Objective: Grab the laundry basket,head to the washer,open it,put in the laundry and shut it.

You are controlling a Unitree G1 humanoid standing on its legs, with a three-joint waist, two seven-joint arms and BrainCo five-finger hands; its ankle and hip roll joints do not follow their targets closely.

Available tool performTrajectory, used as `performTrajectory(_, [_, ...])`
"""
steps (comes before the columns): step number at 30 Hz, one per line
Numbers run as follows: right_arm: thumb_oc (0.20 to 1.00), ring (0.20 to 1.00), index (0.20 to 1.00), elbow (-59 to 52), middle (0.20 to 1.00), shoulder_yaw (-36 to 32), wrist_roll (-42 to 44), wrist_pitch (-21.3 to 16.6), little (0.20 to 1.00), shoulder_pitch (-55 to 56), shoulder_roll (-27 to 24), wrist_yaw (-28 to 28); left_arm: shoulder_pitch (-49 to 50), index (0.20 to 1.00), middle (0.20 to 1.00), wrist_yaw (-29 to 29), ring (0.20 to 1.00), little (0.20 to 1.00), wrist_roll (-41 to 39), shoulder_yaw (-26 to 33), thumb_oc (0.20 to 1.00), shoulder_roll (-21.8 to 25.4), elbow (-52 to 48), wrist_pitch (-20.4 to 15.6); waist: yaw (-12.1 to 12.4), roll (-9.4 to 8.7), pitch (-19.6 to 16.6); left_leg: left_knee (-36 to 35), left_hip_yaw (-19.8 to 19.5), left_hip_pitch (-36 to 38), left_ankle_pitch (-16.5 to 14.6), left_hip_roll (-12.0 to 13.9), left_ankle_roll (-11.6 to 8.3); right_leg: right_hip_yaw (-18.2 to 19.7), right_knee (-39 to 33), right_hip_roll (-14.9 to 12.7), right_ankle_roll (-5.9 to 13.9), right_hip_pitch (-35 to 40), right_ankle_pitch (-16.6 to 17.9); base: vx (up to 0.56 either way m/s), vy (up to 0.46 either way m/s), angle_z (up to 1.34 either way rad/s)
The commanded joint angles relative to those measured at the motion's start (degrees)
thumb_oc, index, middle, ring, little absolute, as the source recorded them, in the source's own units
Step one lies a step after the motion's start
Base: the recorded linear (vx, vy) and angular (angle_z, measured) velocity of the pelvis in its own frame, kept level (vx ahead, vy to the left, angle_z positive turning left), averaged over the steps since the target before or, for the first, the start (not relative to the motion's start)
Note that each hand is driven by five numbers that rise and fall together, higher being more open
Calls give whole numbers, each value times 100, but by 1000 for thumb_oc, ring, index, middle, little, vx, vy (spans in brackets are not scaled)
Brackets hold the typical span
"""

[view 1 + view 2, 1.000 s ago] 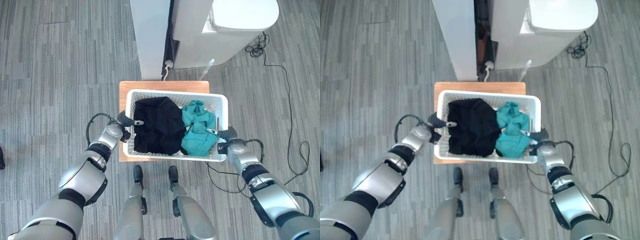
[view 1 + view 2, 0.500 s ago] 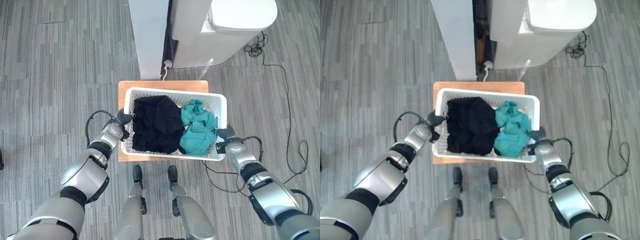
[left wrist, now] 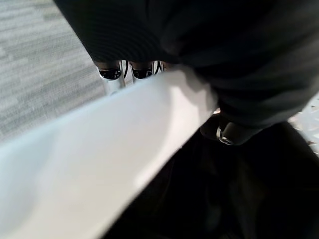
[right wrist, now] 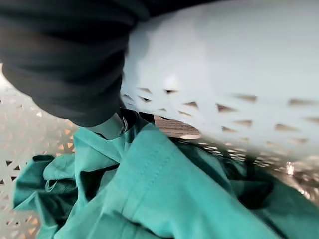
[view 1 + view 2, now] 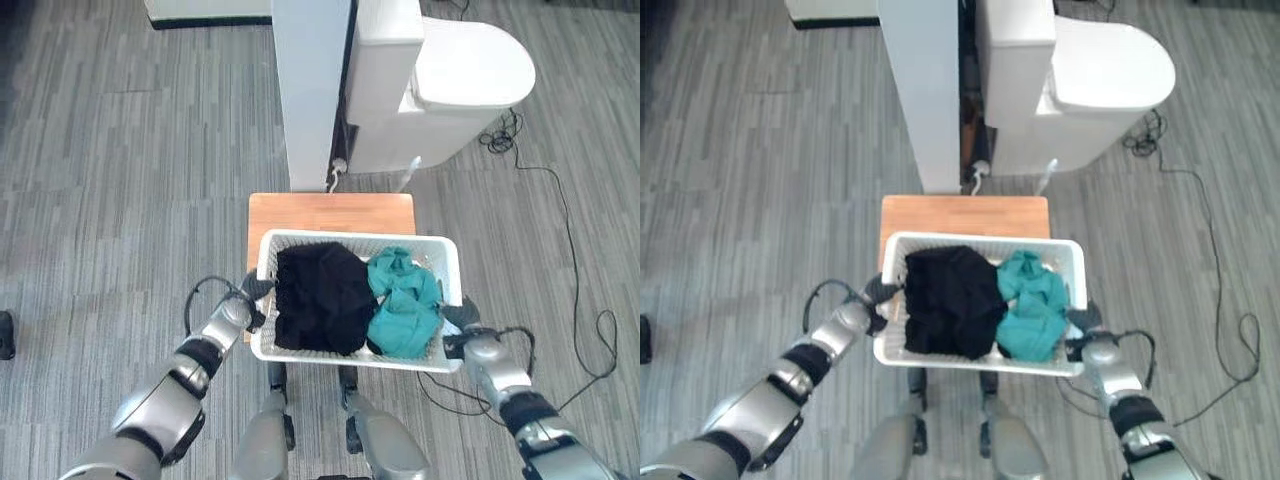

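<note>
Left eye view: left hand point(image 5: 245, 300) and right hand point(image 5: 462, 331) clamp basket point(image 5: 350, 357) rims; uneven lift risks tipping clothes point(image 5: 403, 305) out.

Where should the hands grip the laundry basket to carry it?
On the rims of its two short ends, one hand from each side. The laundry basket is a wide rectangle with a rolled rim; the left hand and right hand sit there, thumbs hooked inside, which looks balanced.
</note>
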Motion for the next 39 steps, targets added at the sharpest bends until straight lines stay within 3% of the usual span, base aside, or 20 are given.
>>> performTrajectory(1, [200, 200, 200, -766, 200, -833, 437, -382, 200, 606, -754, 738, 317, 200, 200, -542, 200, 200, -593, 377, 200, 462, -423, -388, 88, 16, -914, 578, -277, 41, -768, -66, 103, -252, 822, -553, 448, -219, -525, 55, 1, 10])
performTrajectory(6, [200, 200, 200, -1208, 200, -1448, 582, -250, 200, 1426, -992, 1041, 1426, 200, 200, -869, 200, 200, -774, 789, 200, 944, -1630, -310, 177, 20, -1265, 503, -367, 441, -871, -123, 149, -358, 800, -583, 465, 169, -603, 76, 10, 6])
performTrajectory(12, [200, 200, 200, -1154, 200, -1671, 582, -143, 200, 1779, -978, 1244, 2084, 200, 200, -1083, 200, 200, -707, 1095, 200, 1016, -2014, -241, 221, 9, -1629, 299, -393, 766, -929, -172, 182, -372, 680, -617, 490, 430, -642, 65, 17, 2])
performTrajectory(19, [200, 200, 200, -1076, 200, -1548, 546, -97, 200, 1777, -875, 1368, 2225, 200, 200, -1171, 200, 200, -609, 1131, 200, 1005, -2028, -213, 203, 22, -1825, 248, -291, 943, -1027, -244, 269, -189, 628, -646, 573, 433, -571, 0, 47, -4])
performTrajectory(24, [200, 200, 200, -1089, 200, -1605, 572, -68, 200, 1862, -883, 1422, 2073, 200, 200, -1213, 200, 200, -553, 1030, 200, 995, -1987, -207, 96, 6, -1776, 352, -134, 961, -1122, -336, 388, 39, 806, -694, 683, 262, -481, -60, 102, -22])
performTrajectory(27, [200, 200, 200, -1133, 200, -1714, 561, -48, 200, 1892, -872, 1405, 1866, 200, 200, -1205, 200, 200, -491, 933, 200, 912, -1900, -226, -38, 11, -1618, 372, -1, 942, -1155, -457, 489, 322, 935, -780, 828, -42, -278, -152, 159, -28])
performTrajectory(30, [200, 200, 200, -1052, 200, -1765, 618, -82, 200, 1744, -828, 1316, 1590, 200, 200, -1140, 200, 200, -465, 869, 200, 819, -1738, -269, -125, -24, -1434, 412, 328, 803, -1186, -606, 556, 667, 847, -902, 1066, -497, 298, -240, 127, -66])
performTrajectory(31, [200, 200, 200, -978, 200, -1709, 635, -103, 200, 1634, -783, 1261, 1520, 200, 200, -1099, 200, 200, -477, 828, 200, 794, -1682, -273, -144, -25, -1332, 482, 469, 724, -1175, -592, 562, 605, 902, -949, 1084, -683, 455, -274, 66, -89])
performTrajectory(36, [200, 200, 200, -893, 200, -1524, 721, -153, 200, 1466, -520, 1179, 1201, 200, 200, -1043, 200, 200, -459, 761, 200, 822, -1543, -204, 4, 154, -1151, 739, 1030, 487, -1141, -344, 612, -763, 1843, -1150, 748, -630, -346, -201, 58, -98])
performTrajectory(39, [200, 200, 200, -689, 200, -1380, 704, -171, 200, 1359, -353, 1194, 1152, 200, 200, -1031, 200, 200, -530, 852, 200, 879, -1526, -187, 133, 238, -1310, 686, 1383, 466, -1133, -263, 603, -1187, 2423, -1292, 702, -264, -876, -47, 28, -68])
